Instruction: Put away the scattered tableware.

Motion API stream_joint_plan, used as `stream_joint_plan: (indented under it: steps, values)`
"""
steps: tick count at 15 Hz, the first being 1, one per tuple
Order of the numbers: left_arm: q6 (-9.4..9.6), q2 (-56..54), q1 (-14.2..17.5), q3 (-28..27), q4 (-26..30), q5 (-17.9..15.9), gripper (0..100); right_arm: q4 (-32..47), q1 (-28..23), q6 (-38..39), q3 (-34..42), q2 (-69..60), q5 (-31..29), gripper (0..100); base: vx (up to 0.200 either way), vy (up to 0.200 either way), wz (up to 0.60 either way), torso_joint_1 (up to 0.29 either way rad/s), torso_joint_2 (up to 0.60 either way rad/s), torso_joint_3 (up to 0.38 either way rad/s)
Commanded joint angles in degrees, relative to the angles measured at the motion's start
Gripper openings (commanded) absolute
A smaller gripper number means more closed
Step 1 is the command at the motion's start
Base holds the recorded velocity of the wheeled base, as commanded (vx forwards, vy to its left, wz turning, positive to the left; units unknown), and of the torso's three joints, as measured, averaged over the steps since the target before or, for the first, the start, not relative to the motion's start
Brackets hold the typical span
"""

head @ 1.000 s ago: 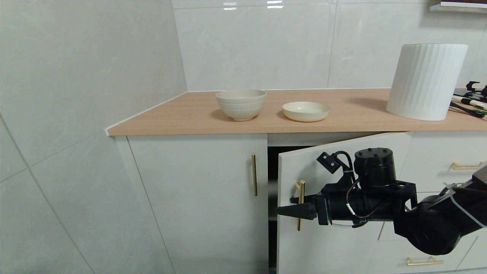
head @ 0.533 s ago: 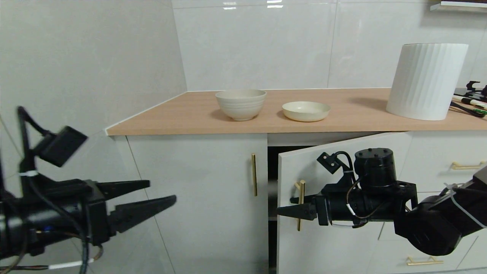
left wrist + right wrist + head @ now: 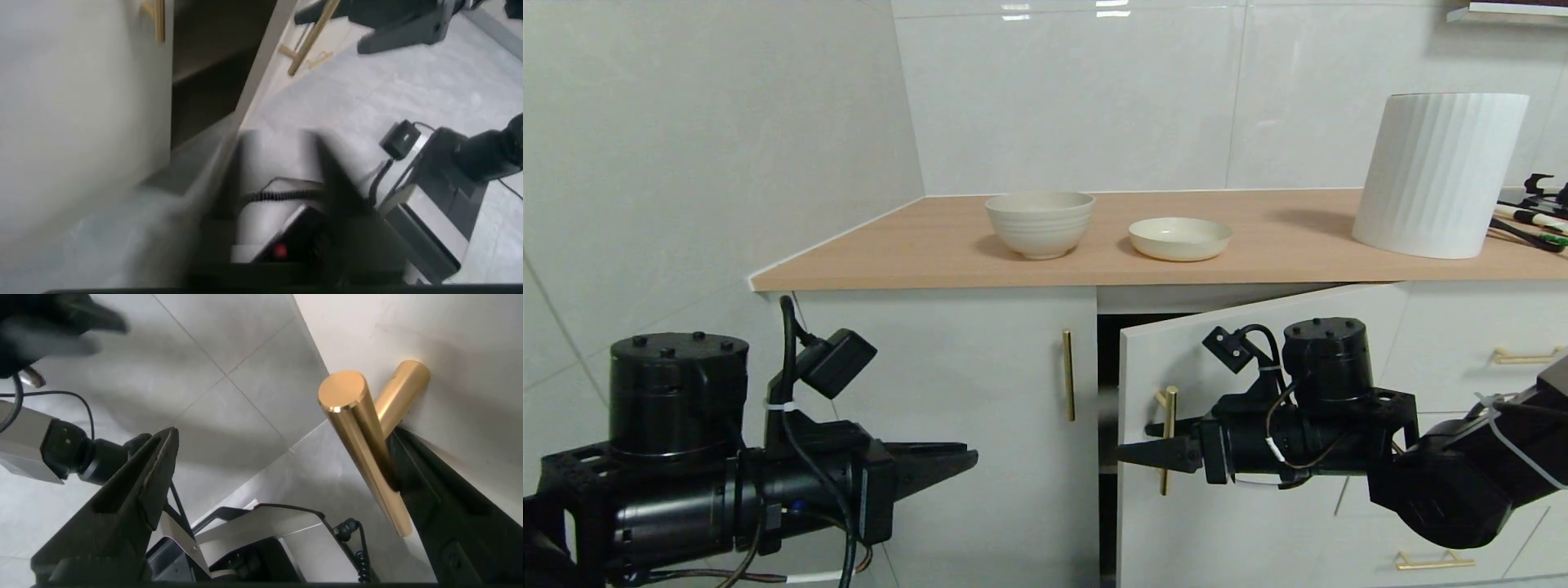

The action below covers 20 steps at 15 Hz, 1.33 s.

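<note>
Table (image 3: 915, 253): the front edge runs across the middle of the frame, and the left corner ends at the tiled wall. The bowl (image 3: 1040, 224) stands at frame centre, set back from that edge. The shallow dish (image 3: 1179, 238) sits near it on the right, apart from it, with bare wood around both. A white ribbed container (image 3: 1441, 174) stands at upper right, well apart from the dish. Pens (image 3: 1531, 224) are cut off by the right border.

Below the table, the left cabinet door (image 3: 947, 384) is shut and the right door (image 3: 1225, 523) stands ajar. The gap between them is dark, and a pale edge inside is possibly a shelf.

Right end effector (image 3: 1135, 441), lower centre-right: fingers (image 3: 433, 498) apart, straddling the gold handle (image 3: 1170, 404) of the open door. The bar lies near one finger, with open room to the other.

Left end effector (image 3: 968, 457), lower left, points toward the shut door. The left wrist view is smeared, so apart or together cannot be determined
</note>
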Motion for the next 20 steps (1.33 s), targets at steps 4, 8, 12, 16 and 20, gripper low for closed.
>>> stream_joint_plan:
  steps: [4, 8, 12, 16, 20]
  values:
    - [-1.86, 12.64, -1.25, -3.80, -8.60, 0.08, 0, -0.03, 0.03, -0.28, 0.12, -0.14, 0.00, 100, 0.000, 0.000, 0.00, 0.000, 0.00, 0.000]
    - [-9.07, 28.90, -3.98, -12.15, -22.22, 0.96, 0, -0.03, 0.03, -0.28, 0.64, -1.02, 0.00, 100, 0.000, 0.000, 0.00, 0.000, 0.00, 0.000]
    - [-13.20, 39.98, -7.85, -9.95, -43.49, 4.74, 0, -0.03, 0.03, -0.28, 0.99, -2.25, 0.00, 100, 0.000, 0.000, 0.00, 0.000, 0.00, 0.000]
    - [-13.11, 45.60, -9.25, -12.67, -51.84, 4.47, 0, -0.03, 0.03, -0.28, 1.61, -3.57, 0.09, 100, 0.000, 0.000, 0.00, 0.000, 0.00, 0.000]
    - [-13.11, 47.01, -12.07, -14.78, -51.84, 4.30, 0, 0.06, 0.03, -0.89, 1.78, -3.74, 0.09, 100, 0.000, 0.000, 0.00, 0.000, 0.00, 0.000]
